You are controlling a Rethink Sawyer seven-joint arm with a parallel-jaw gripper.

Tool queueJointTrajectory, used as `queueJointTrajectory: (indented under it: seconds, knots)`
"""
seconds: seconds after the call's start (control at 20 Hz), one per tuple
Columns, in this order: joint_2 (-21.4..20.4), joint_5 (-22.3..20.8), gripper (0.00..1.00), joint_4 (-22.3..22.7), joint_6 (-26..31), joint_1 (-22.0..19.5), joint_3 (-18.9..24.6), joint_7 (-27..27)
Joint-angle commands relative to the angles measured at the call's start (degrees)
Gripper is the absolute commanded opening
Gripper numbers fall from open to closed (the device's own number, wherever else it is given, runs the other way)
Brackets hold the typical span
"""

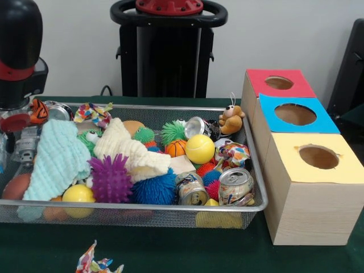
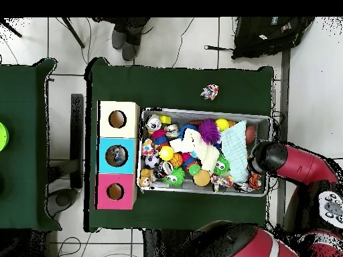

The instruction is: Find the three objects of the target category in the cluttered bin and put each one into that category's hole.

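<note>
Silver wire makes up the bin (image 1: 142, 108), and the front view shows it packed full. A mint green cloth (image 1: 54, 159) and a cream cloth (image 1: 128, 151) lie on top of the toys. Around them sit a purple spiky ball (image 1: 110, 179), a yellow ball (image 1: 199, 149), a small basketball (image 1: 176, 148) and two crushed cans (image 1: 236, 186). A little teddy bear (image 1: 231, 118) leans at the far corner near the boxes. Beside the bin stand three boxes with holes: red (image 1: 278, 83), blue (image 1: 295, 114) and yellow (image 1: 318, 157). The gripper (image 1: 24, 147) hangs low at the bin's end, right by the green cloth. It is set nearly wide open.

From overhead, the arm (image 2: 295, 164) reaches over the end of the bin farthest from the boxes. The holes are well apart from it, past all the clutter.

I cannot tell which kind of thing is wanted. The cloths may hide some of them. The gripper could snag a cloth, drag toys out, or grab two things at once because they touch. Round balls may slip or roll away.
</note>
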Motion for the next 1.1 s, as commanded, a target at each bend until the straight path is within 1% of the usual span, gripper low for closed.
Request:
queueJointTrajectory:
  seconds: [0.05,0.1,0.15,0.4,0.55,0.6,0.95,1.1]
  knots:
    - [0.9,1.5,1.0,-1.6,-14.0,-1.4,7.0,5.6]
    - [0.8,1.3,1.0,-1.3,-14.4,-1.4,7.1,5.6]
    - [0.8,1.3,0.0,-1.1,-14.7,-1.6,7.2,5.7]
    - [0.9,1.0,0.0,-0.9,-16.8,-1.7,7.2,6.1]
    - [0.9,1.3,0.0,-1.2,-15.6,-1.2,6.8,6.1]
    - [0.8,1.9,0.0,-0.7,-15.3,-1.4,7.1,6.2]
    - [0.7,2.8,0.0,-0.2,-16.2,-1.5,7.3,5.2]
    - [0.1,2.9,0.0,0.6,-16.0,-1.4,7.4,4.7]
